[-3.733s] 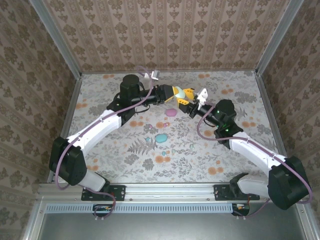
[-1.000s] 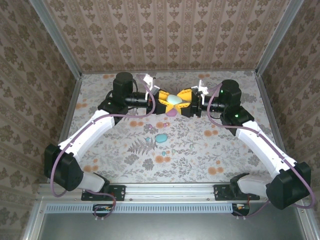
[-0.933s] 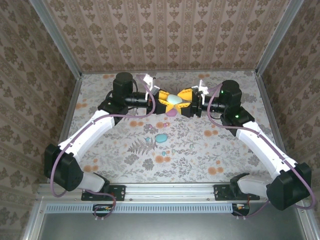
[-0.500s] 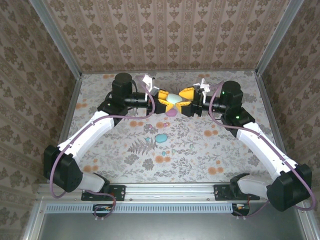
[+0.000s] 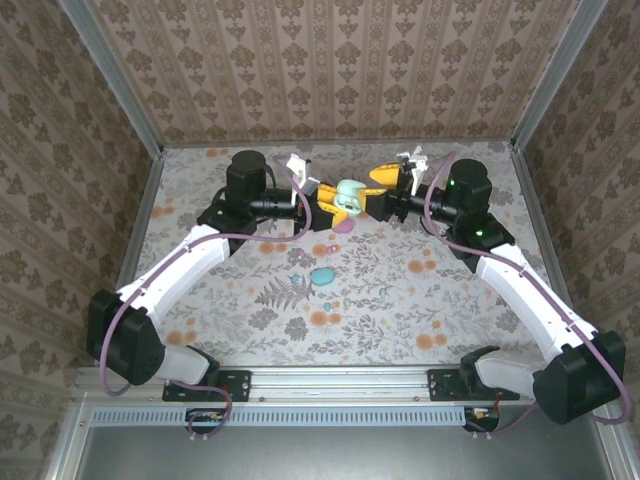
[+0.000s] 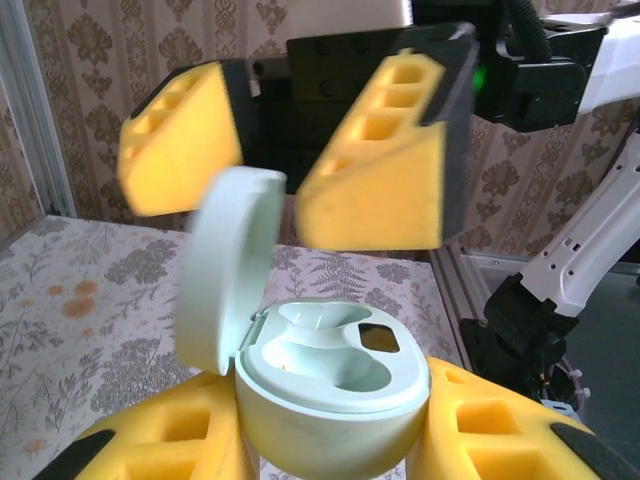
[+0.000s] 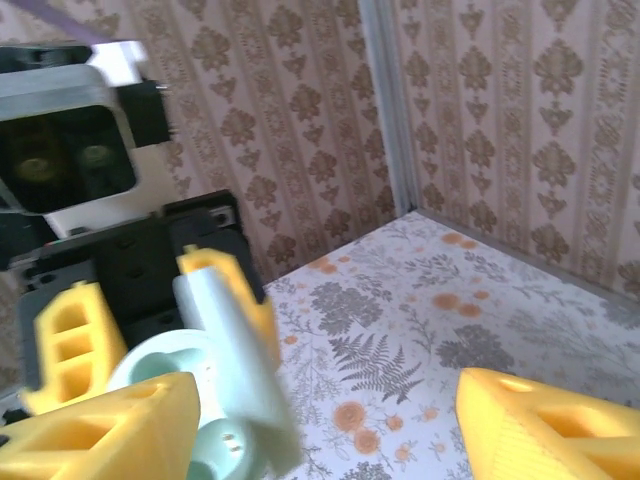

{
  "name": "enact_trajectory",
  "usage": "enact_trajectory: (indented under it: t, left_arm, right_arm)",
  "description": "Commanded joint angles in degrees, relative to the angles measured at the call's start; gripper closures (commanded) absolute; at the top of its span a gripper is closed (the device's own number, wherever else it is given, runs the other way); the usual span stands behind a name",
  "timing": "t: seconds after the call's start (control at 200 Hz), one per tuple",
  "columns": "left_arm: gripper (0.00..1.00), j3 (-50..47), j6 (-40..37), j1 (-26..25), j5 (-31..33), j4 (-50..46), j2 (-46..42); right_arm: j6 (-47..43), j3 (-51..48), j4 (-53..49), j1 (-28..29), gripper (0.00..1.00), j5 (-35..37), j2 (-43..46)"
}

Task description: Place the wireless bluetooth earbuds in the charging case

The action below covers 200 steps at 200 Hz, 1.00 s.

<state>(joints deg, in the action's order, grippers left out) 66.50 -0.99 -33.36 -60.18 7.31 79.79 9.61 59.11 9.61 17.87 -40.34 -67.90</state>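
Charging case (image 6: 330,395) clamped in my left gripper (image 6: 330,450), lid up, sockets bare. Right gripper (image 6: 275,150) spread wide just beyond the lid, holding nothing. Hold left level; send right down for earbuds (image 5: 297,275) below.

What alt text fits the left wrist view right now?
A mint charging case with its lid flipped open sits clamped in the left gripper at the bottom of the frame, its wells apparently empty. The right gripper, open, faces it from just beyond, over a floral table.
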Motion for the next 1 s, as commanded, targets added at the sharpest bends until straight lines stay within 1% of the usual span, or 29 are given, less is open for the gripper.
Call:
enact_trajectory:
  t: [0.0, 0.105, 0.2, 0.29, 0.37, 0.46, 0.525, 0.63, 0.725, 0.825, 0.995]
  left_arm:
    - [0.74, -1.1, 1.6, -0.3, -0.3, 5.1, -2.4]
    - [0.74, -2.7, 3.6, -0.3, 1.9, 8.5, -2.8]
    - [0.74, -4.0, 4.8, -0.3, 5.6, 10.4, -3.2]
    - [0.74, -5.5, 5.9, -0.3, 10.3, 12.3, -3.9]
    - [0.74, -7.8, 8.0, -0.2, 14.1, 16.6, -4.4]
    - [0.74, -10.4, 10.3, -0.2, 17.2, 21.8, -4.6]
    - [0.74, -11.7, 11.8, -0.1, 18.1, 24.9, -4.6]
    - [0.74, -13.6, 14.8, 0.4, 18.8, 30.0, -4.8]
    - [0.74, -15.4, 17.6, 1.0, 18.5, 34.4, -4.7]
    - [0.73, -16.9, 19.8, 1.5, 18.1, 37.4, -5.2]
    - [0.73, -18.8, 19.9, 1.6, 18.3, 36.6, -7.6]
  right_arm:
    - [4.4, 4.1, -4.1, -0.2, 0.30, 3.8, -0.8]
    - [6.5, 6.6, -8.7, -0.2, 0.29, 5.0, -1.7]
    - [9.2, 6.9, -7.8, -0.2, 0.26, 2.4, -1.5]
    - [12.6, 7.2, -5.3, -0.3, 0.25, -2.6, -0.6]
    - [15.3, 7.6, -6.0, -0.2, 0.25, -2.9, 0.9]
    - [15.7, 8.3, -10.7, -0.3, 0.26, 0.3, 3.1]
    - [15.6, 8.6, -15.5, -0.8, 0.27, 4.3, 4.8]
    - [14.9, 8.2, -25.3, -2.4, 0.32, 13.5, 6.7]
    - [17.9, 6.6, -34.5, -4.6, 0.38, 21.0, 6.7]
    - [19.9, 3.9, -40.8, -5.7, 0.41, 21.5, 5.9]
    - [20.4, -0.9, -51.0, -5.4, 0.51, 21.1, 2.8]
